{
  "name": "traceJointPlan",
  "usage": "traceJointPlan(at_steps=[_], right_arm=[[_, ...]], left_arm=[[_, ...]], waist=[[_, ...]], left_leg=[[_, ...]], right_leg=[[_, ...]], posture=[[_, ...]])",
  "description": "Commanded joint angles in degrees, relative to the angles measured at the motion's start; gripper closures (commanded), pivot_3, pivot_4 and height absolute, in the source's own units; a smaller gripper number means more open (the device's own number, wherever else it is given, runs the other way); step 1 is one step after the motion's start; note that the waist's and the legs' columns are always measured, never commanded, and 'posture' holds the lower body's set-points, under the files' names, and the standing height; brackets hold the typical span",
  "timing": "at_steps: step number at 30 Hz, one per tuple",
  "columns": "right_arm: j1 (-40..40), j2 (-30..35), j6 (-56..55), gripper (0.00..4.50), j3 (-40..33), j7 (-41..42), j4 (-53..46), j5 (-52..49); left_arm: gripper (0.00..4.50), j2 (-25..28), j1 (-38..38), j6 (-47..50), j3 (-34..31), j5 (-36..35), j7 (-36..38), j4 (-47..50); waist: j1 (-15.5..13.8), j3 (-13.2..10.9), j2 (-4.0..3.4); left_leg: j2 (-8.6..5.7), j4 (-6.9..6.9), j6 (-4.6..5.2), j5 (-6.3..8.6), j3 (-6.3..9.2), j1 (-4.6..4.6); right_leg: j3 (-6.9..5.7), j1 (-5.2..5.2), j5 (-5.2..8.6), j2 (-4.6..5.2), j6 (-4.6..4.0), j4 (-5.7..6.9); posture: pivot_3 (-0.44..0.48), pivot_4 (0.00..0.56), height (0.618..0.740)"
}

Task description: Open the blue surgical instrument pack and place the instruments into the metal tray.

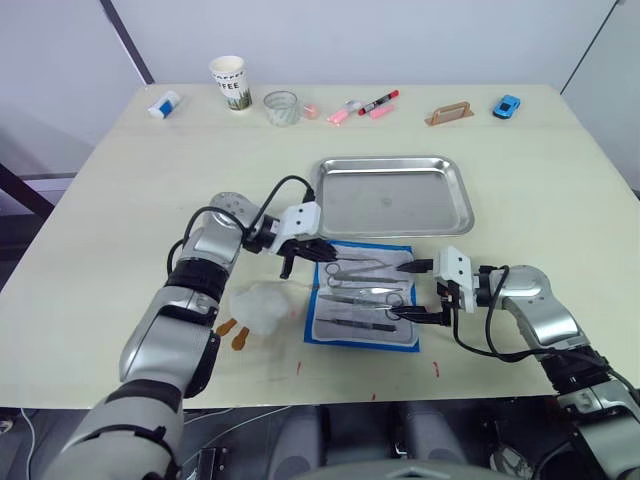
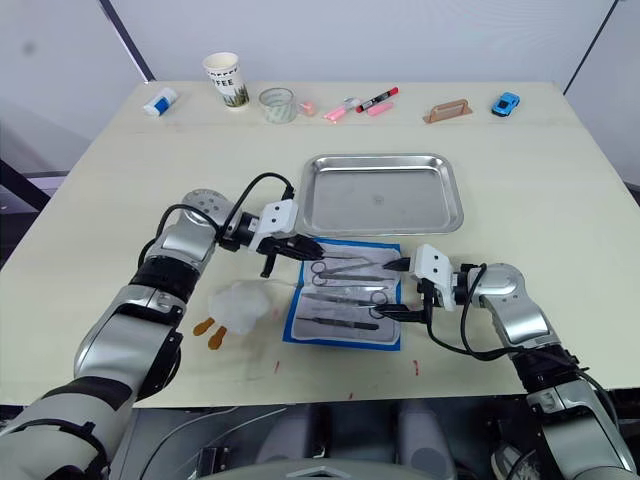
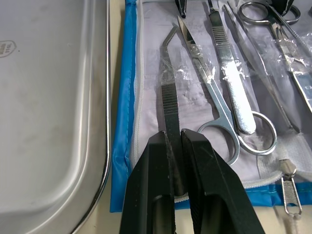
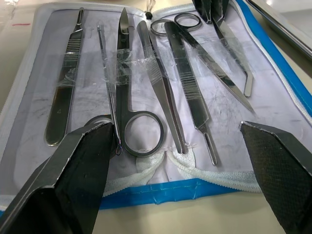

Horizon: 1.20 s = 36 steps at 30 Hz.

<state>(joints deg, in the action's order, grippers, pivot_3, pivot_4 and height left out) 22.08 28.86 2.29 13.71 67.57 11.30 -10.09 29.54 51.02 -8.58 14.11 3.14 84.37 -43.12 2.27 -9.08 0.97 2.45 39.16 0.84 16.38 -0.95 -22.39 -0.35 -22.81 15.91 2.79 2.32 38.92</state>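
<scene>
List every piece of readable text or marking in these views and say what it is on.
"FFEE": the end of a word printed on the paper cup at the table's far edge.
Stamped mark on the metal tray floor: too blurred to read.
Markers and small white bottle: any print too small to read.

L hand [image 1: 303,250] fingers pinched closed, R hand [image 1: 424,292] fingers spread wide, both arms reaching inward.

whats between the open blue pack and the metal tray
Only a narrow strip of bare tabletop separates the blue surgical instrument pack from the metal tray; both eye views show it.
</scene>
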Motion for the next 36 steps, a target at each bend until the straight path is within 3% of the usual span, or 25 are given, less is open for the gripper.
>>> traceJointPlan(at_steps=[1,33,35,36], right_arm=[[-1.5,-0.5,0.9,0.0,2.8,-1.4,2.2,3.3],[0.4,1.9,9.8,0.0,7.1,-1.4,2.3,7.6],[-1.0,-2.3,8.9,0.0,2.9,1.7,4.9,-0.5],[-0.7,-1.2,10.1,0.0,3.2,1.3,5.2,0.8]], left_arm=[[4.47,0.8,0.5,1.1,-0.5,-0.6,-1.0,3.2],[4.47,3.7,-0.3,-2.6,-0.4,-1.3,0.8,6.0],[4.47,3.7,-0.4,-2.5,-0.4,-1.3,0.8,6.1],[4.47,3.6,-0.5,-2.5,-0.4,-1.4,0.8,6.2]], waist=[[0.0,0.0,0.0],[0.0,0.0,0.06],[0.0,0.1,0.16],[0.0,0.1,0.18]], left_leg=[[0.0,0.0,0.0,0.0,0.0,0.0],[0.01,-0.03,0.0,0.0,-0.01,0.08],[0.01,-0.03,0.0,0.0,-0.01,0.09],[0.01,-0.03,0.0,0.0,0.0,0.08]], right_leg=[[0.0,0.0,0.0,0.0,0.0,0.0],[0.1,0.02,0.0,-0.03,-0.01,-0.01],[0.1,0.02,0.0,-0.03,-0.01,-0.01],[0.09,0.02,0.01,-0.04,-0.02,-0.01]], posture=[[0.0,0.15,0.74],[0.0,0.15,0.74],[0.0,0.15,0.74],[0.0,0.15,0.74]])
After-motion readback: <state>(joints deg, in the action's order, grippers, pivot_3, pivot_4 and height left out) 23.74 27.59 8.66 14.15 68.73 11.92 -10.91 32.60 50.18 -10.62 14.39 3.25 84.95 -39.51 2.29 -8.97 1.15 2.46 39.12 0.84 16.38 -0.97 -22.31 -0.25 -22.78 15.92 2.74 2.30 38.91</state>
